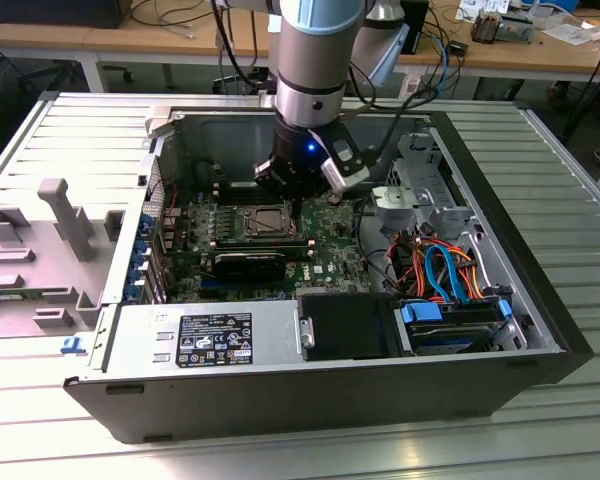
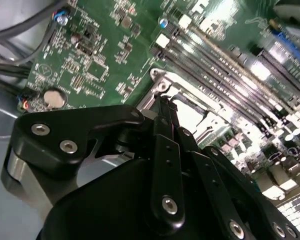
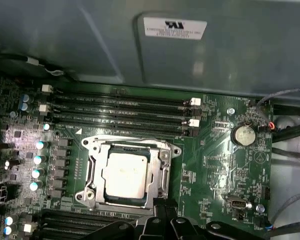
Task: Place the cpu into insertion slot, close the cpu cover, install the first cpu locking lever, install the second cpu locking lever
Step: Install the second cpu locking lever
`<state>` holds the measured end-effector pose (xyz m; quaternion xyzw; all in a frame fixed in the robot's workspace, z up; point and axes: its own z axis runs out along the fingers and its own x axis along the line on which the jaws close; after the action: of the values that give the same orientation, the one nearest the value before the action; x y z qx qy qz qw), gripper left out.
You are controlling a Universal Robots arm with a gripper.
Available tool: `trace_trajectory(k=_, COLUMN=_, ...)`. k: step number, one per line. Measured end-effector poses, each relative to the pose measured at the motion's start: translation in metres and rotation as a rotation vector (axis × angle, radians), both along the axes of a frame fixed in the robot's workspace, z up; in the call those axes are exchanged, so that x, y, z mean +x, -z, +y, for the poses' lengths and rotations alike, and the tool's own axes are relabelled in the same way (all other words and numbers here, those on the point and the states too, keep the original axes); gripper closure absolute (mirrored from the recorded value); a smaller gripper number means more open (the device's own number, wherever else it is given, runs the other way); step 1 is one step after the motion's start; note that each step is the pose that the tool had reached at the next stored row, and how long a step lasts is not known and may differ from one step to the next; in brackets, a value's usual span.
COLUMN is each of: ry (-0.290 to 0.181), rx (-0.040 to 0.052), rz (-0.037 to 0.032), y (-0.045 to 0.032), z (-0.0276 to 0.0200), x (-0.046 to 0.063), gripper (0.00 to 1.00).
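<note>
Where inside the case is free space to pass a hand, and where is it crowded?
Free: the bare grey case wall beyond the memory slots. Crowded: around the cpu cover, where the gripper sits, and the cables at the exterior view's right.

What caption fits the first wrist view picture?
Claw at the edge of the cpu cover, which lies closed over the cpu on the green motherboard.

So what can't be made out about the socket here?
- Silver square metal-topped cpu: seated inside the silver-grey hinged cover frame in the first wrist view; the black pincer hides the socket's near edge.
- Locking levers: too thin to tell latched or free.
- Exterior view: the arm's grey wrist overhangs the socket; detail too small.
</note>
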<state>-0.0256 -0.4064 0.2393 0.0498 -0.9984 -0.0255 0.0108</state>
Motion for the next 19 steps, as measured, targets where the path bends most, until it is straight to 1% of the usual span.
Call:
trace_trajectory(k=3, ry=0.000, rx=0.0000, rz=0.0002, y=0.0044, z=-0.0030, x=0.000, gripper=0.89)
trace_trajectory(k=4, ry=0.000, rx=0.0001, rz=0.0003, y=0.0069, z=-0.0048, x=0.000, gripper=0.89)
trace_trajectory(k=6, ry=0.000, rx=0.0001, rz=0.0004, y=0.0087, z=-0.0068, x=0.000, gripper=0.89)
trace_trajectory(k=8, ry=0.000, rx=0.0001, rz=0.0003, y=0.0109, z=-0.0101, x=0.001, gripper=0.89)
trace_trajectory(k=9, ry=0.000, rx=0.0000, rz=0.0003, y=0.0114, z=-0.0105, x=0.001, gripper=0.89)
trace_trajectory(k=10, ry=-0.001, rx=-0.0018, rz=0.0004, y=0.0120, z=-0.0106, x=0.001, gripper=0.89)
trace_trajectory(k=11, ry=-0.006, rx=-0.0068, rz=0.0004, y=0.0125, z=-0.0107, x=0.001, gripper=0.89)
trace_trajectory(k=13, ry=-0.020, rx=-0.0219, rz=0.0004, y=0.0136, z=-0.0107, x=0.001, gripper=0.89)
trace_trajectory(k=14, ry=-0.049, rx=-0.0274, rz=0.0000, y=0.0190, z=-0.0110, x=0.000, gripper=0.89)
trace_trajectory(k=16, ry=-0.054, rx=-0.0274, rz=-0.0001, y=0.0252, z=-0.0116, x=-0.002, gripper=0.89)
trace_trajectory(k=19, ry=-0.054, rx=-0.0275, rz=-0.0001, y=0.0268, z=-0.0118, x=-0.005, gripper=0.89)
